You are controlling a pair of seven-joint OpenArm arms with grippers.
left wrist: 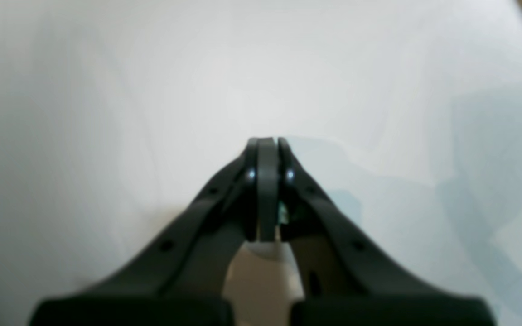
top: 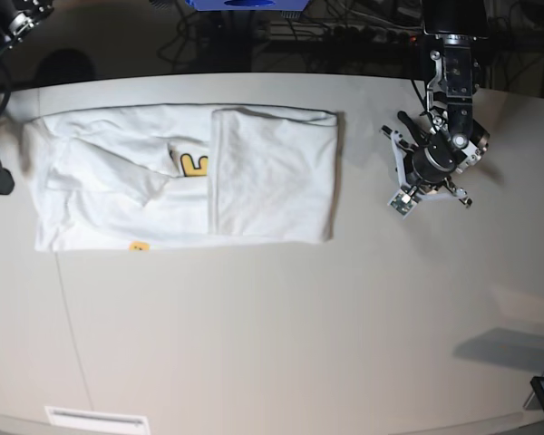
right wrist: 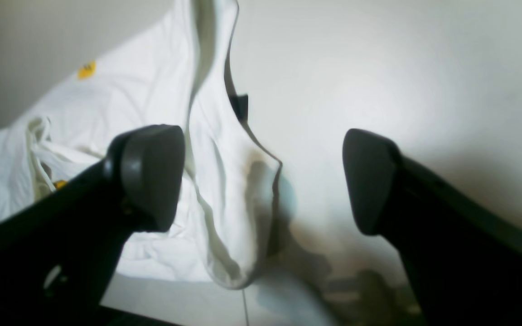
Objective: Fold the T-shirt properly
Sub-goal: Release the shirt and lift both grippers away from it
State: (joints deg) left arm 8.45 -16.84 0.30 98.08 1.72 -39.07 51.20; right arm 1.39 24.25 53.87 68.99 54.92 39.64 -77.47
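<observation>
**Shirt folded into a band on the table; both grippers free of it**

The T-shirt (top: 186, 177) is laid flat on the pale table (top: 281, 344), toward the far edge and on the left half of the base view. It is folded into a long band running left to right. A flap of cloth is turned over the middle, so that only a small part of the yellow print (top: 192, 164) is exposed beside the flap edge. A second small yellow mark (top: 139, 246) is seen near the front hem. The left end of the band is rumpled, with a sleeve folded inward.

In the right wrist view, a raised, creased edge of the shirt (right wrist: 224, 190) is seen below and between the two fingers, and a small dark label (right wrist: 241, 106) is visible at the neck opening. A yellow spot of print (right wrist: 87, 69) is seen on the flat cloth farther off.

The right gripper (right wrist: 263, 181) is released: its two dark pads (right wrist: 152, 176) are set well apart and nothing is held between them. Only a small part of this arm is seen at the left edge of the base view.

The left gripper (left wrist: 268, 145) is clenched, with the pads pressed together and no cloth between them. Only bare table surface is seen beyond its tip. In the base view this arm (top: 435, 159) is positioned over the table to the right of the shirt, apart from it.
</observation>
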